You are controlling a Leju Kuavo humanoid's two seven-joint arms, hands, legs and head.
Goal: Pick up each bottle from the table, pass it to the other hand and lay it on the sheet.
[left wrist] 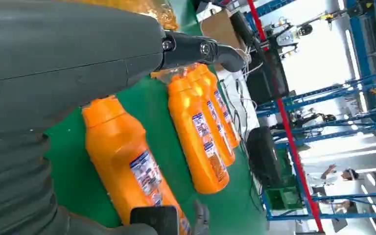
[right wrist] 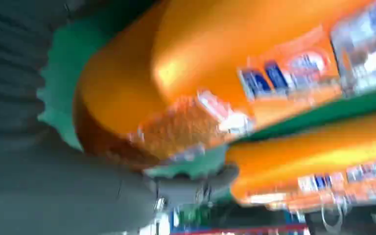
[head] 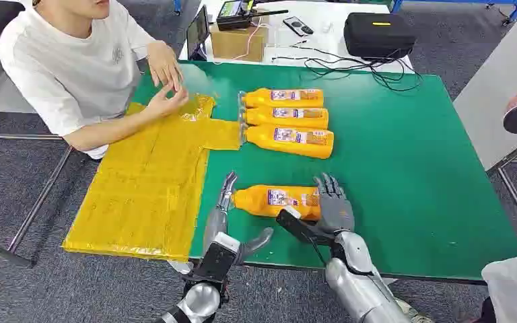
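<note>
R hand (head: 334, 202) open by near bottle (head: 276, 200) base on table (head: 410, 168); L hand (head: 223, 215) open by cap.

A person in a white T-shirt (head: 74, 67) sits at the table's (head: 410, 168) far left corner. Behind it stand a cardboard box (head: 239, 42), a black case (head: 379, 33) and tangled cables (head: 350, 64).

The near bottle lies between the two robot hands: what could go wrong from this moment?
1. The near bottle lies on its side on the table, so it may roll off toward the table's near edge if the right robot hand at its base pushes instead of gripping.
2. The left robot hand sits at the cap end; both hands may collide during the pass.
3. A person's hands rest on the sheet, where the bottle should go.
</note>
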